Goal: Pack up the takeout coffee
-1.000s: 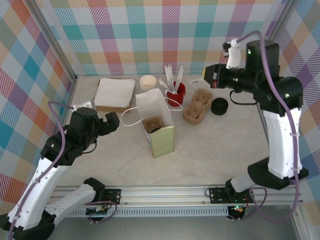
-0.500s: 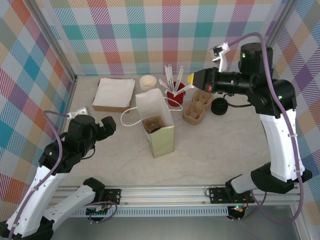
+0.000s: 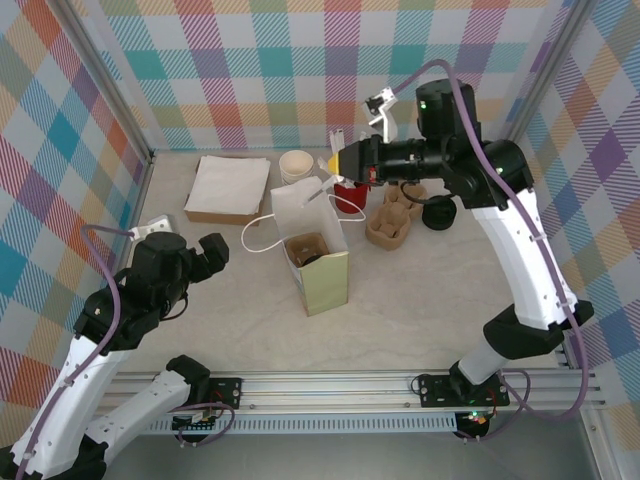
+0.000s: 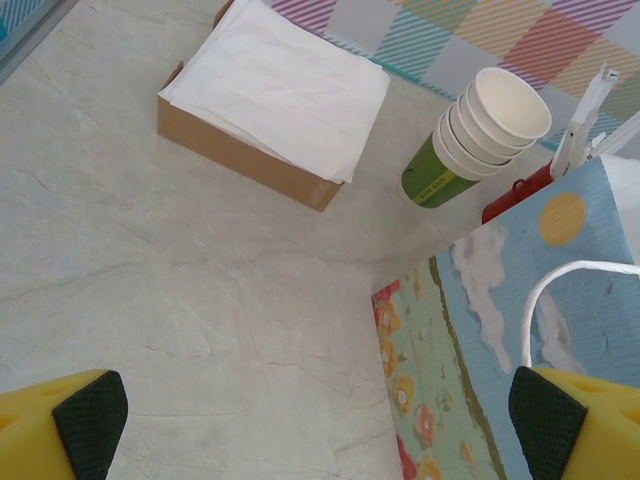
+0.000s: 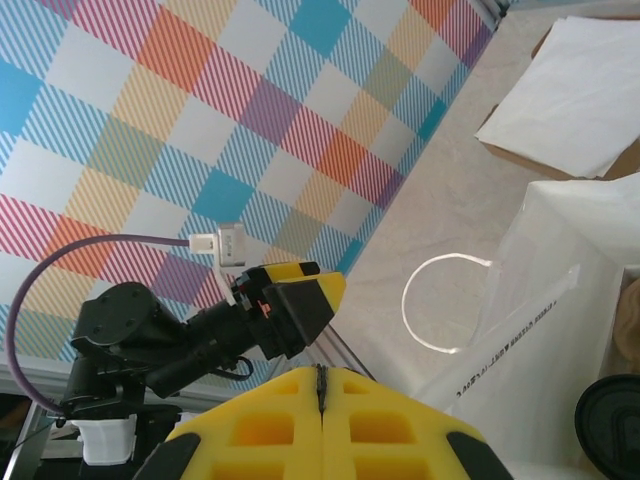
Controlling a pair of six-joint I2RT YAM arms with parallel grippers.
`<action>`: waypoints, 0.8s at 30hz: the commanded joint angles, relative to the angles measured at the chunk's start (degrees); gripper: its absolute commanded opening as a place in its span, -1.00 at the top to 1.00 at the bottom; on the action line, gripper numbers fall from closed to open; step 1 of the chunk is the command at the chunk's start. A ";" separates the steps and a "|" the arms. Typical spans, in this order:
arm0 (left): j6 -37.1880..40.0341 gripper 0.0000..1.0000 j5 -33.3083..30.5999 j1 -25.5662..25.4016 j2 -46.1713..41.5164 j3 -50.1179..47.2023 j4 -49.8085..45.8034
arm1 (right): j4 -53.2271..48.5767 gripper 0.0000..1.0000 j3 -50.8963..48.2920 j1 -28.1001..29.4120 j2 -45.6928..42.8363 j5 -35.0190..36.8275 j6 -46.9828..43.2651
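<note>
Top external view, right gripper swung left from the carriers to above the bag, pinched shut on a white stick, left gripper wide open, coffee with black lid inside bag

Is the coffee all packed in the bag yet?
Nearly. Done: the lidded cup sits in the brown holder inside the bag. In hand: the right gripper is shut on a white wrapped stick, held over the bag. To do: probably drop the stick in and let go. The left gripper is open beside the bag.
</note>
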 commanded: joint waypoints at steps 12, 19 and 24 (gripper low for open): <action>-0.19 -1.00 0.10 0.72 0.09 1.51 -0.51 | -3.25 0.49 2.03 2.38 10.88 7.15 -7.05; -0.20 -1.00 2.49 0.76 2.52 3.49 -0.04 | -5.72 0.29 4.35 2.37 8.10 13.25 -10.75; 0.23 -1.00 3.64 1.08 5.19 5.14 1.28 | -3.80 0.08 -3.78 2.37 -0.62 21.01 -13.19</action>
